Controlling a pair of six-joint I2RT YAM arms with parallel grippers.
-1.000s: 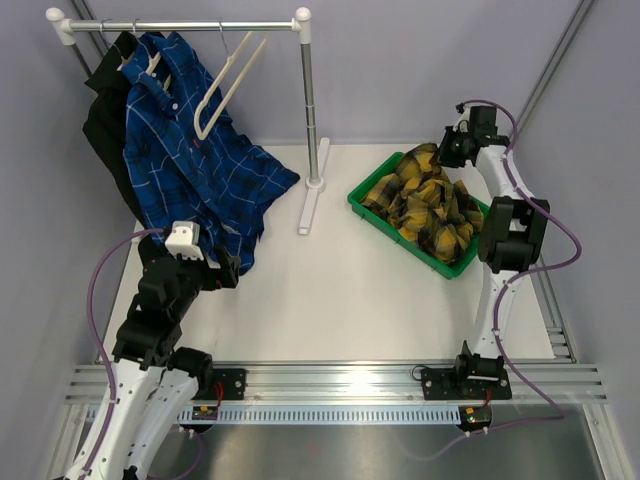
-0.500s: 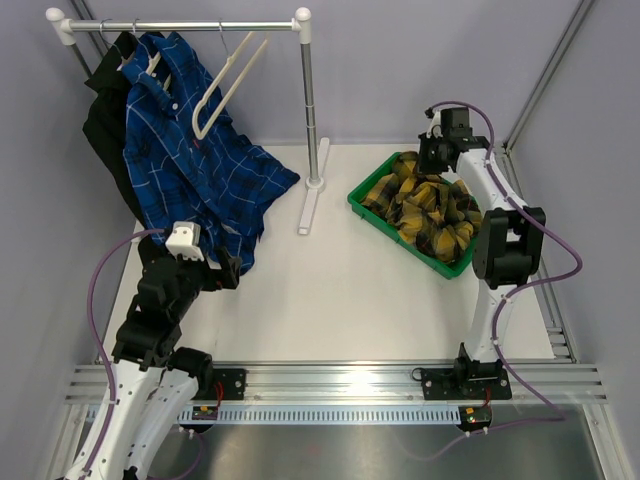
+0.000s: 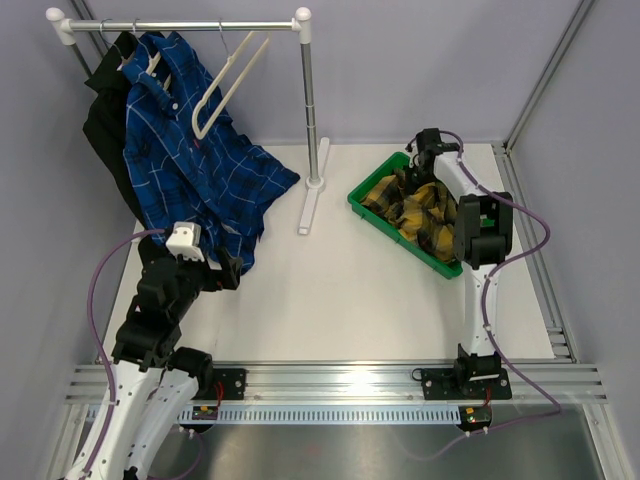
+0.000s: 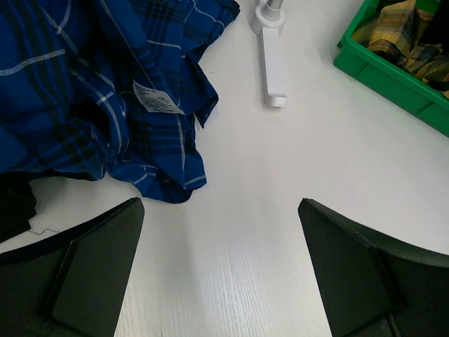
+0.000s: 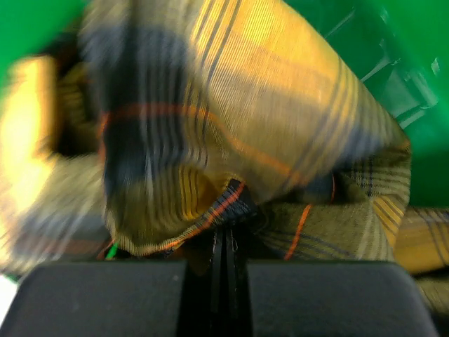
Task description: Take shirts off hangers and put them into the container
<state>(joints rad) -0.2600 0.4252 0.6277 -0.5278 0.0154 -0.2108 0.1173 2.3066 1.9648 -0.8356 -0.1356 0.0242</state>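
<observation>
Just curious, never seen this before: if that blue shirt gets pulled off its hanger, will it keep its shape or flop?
Probably flop: the blue shirt hangs in loose folds, its hem bunched on the table. Likely light, since a thin hanger carries it. It may snag there.

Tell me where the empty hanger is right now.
In the top external view, the empty white hanger hangs from the rail at upper left, between the blue checked shirt and the rack's upright post.
</observation>
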